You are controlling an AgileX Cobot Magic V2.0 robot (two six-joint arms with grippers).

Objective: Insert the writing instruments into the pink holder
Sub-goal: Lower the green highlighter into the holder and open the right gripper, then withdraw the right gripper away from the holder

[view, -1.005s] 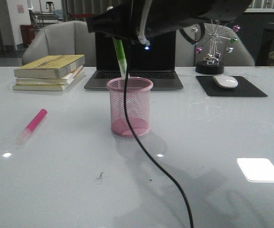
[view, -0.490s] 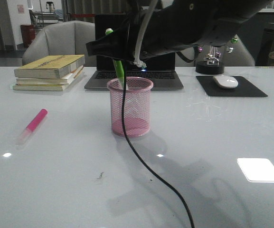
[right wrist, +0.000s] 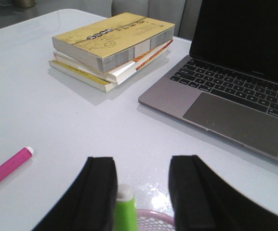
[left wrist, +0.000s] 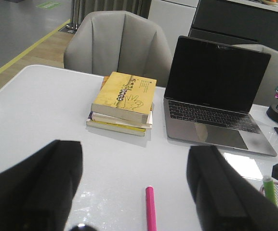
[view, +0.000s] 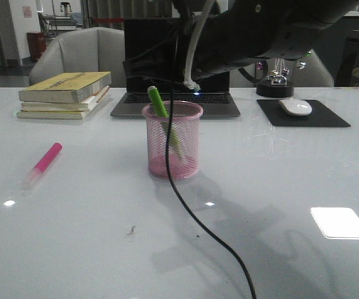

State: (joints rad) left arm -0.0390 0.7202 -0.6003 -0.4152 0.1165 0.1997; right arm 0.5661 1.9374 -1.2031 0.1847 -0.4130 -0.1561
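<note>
White table (view: 73, 237) is filling the front view, glossy, carrying everything. Right arm (view: 266, 31) is reaching in from the far right side over the table's middle, a black cable (view: 185, 205) hanging off it down toward the near edge. Laptop (view: 175, 81) is sitting open at the far edge, centre, screen dark. Stack of books (view: 64, 93) is lying at the far edge, left of the laptop, yellow cover on top. Black mouse pad (view: 303, 115) is lying toward the far right, a white mouse (view: 295, 106) resting on it; a small ball ornament (view: 279, 78) is standing just behind it.

Pink holder (view: 172, 140) is standing upright mid-table, just in front of the laptop. Green marker (view: 167, 124) is sitting inside the holder, leaning, its top sticking out past the rim on the left side. Pink marker (view: 42, 163) is lying flat on the table toward the left edge, well apart from the holder, pale cap pointing to the near edge.

Right gripper (right wrist: 141, 192) is hovering just above the holder's rim, fingers (right wrist: 100, 192) spread wide, the green marker's end showing between them but touching neither: released, grasping nothing. Left gripper (left wrist: 134, 192) is hanging above the left part of the table with fingers (left wrist: 47, 183) spread wide, empty, the pink marker lying below between them.
</note>
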